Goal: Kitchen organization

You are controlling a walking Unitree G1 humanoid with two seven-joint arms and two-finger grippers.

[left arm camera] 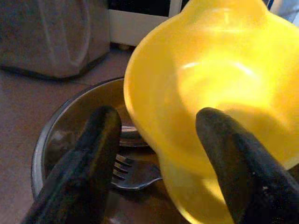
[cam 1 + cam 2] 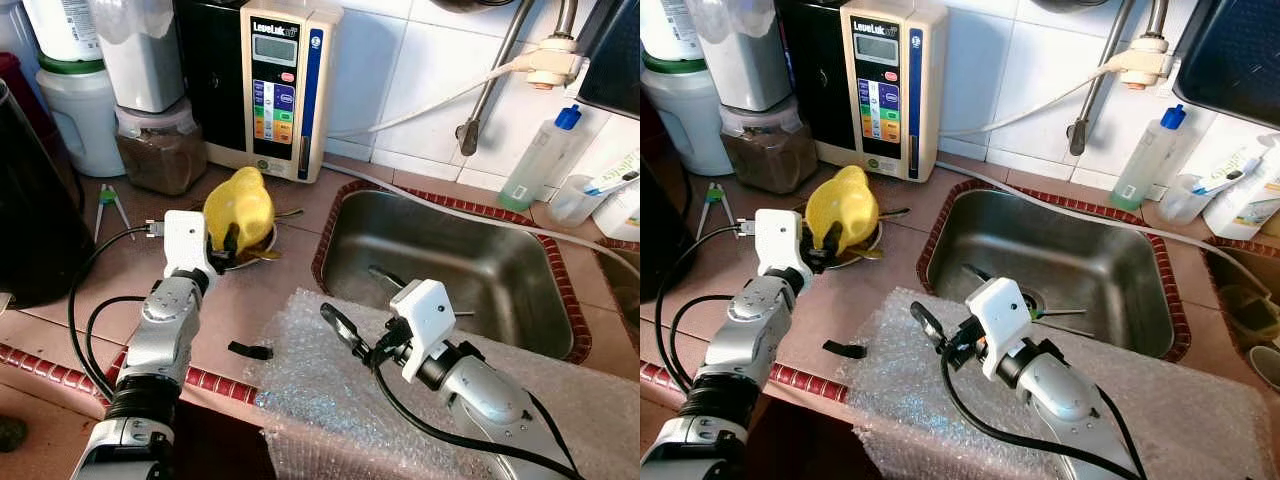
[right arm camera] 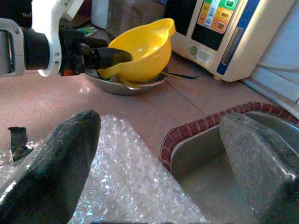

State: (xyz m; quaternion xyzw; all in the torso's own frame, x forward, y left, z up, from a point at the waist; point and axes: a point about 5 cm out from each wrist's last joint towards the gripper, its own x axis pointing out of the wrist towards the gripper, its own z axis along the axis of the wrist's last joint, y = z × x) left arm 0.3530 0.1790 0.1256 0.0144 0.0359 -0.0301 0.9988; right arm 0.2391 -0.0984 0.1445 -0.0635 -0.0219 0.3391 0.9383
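Observation:
A yellow plastic bowl (image 2: 240,205) leans tilted in a shallow steel plate (image 2: 862,256) on the counter, left of the sink (image 2: 480,270). A fork (image 1: 135,170) lies in the plate under it. My left gripper (image 2: 225,245) is open at the bowl's near rim; in the left wrist view the rim sits between the two spread fingers (image 1: 100,140). My right gripper (image 2: 340,325) is open too, hovering over a sheet of bubble wrap (image 2: 320,390) at the sink's near left corner and pointing toward the bowl (image 3: 140,46).
Along the tiled back wall stand a water ionizer (image 2: 280,85), a jar of brown powder (image 2: 160,150) and a soap bottle (image 2: 540,155). A large black vessel (image 2: 30,220) stands at far left. A small black scrap (image 2: 250,350) lies by the counter's front edge. Utensils (image 2: 1050,313) lie in the sink.

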